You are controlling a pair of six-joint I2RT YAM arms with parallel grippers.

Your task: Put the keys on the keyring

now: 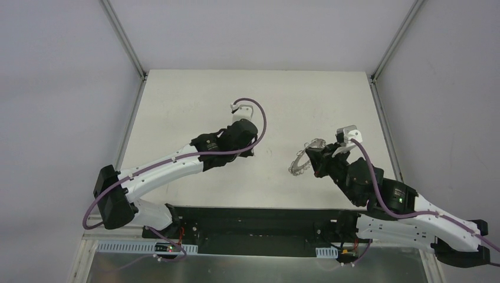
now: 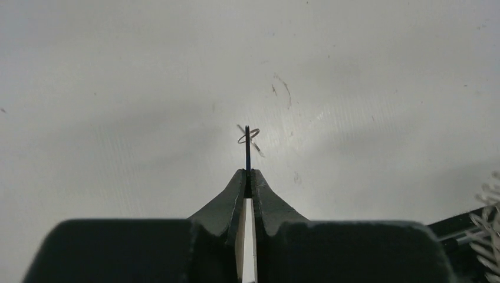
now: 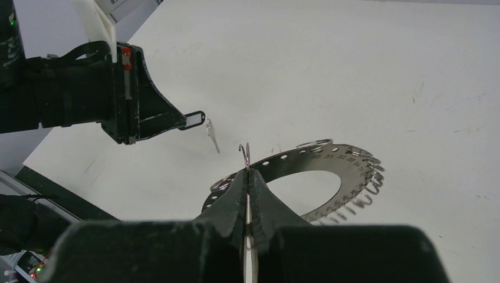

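The key (image 2: 247,144) is recorded pinched in the left gripper (image 2: 248,177), long axis at an angle to the fingers, with the keyring (image 3: 330,162), clamped in the right gripper (image 3: 247,174), near on its right, untouched.

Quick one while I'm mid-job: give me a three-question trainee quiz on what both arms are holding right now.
1. True or false: the left gripper has its jaws shut on the key.
2. Whose jaws grip the keyring? A) left arm's B) right arm's C) neither
3. Fill in: in the right wrist view, key and keyring are ___ (touching/apart).
Key: 1 true; 2 B, the right gripper; 3 apart.
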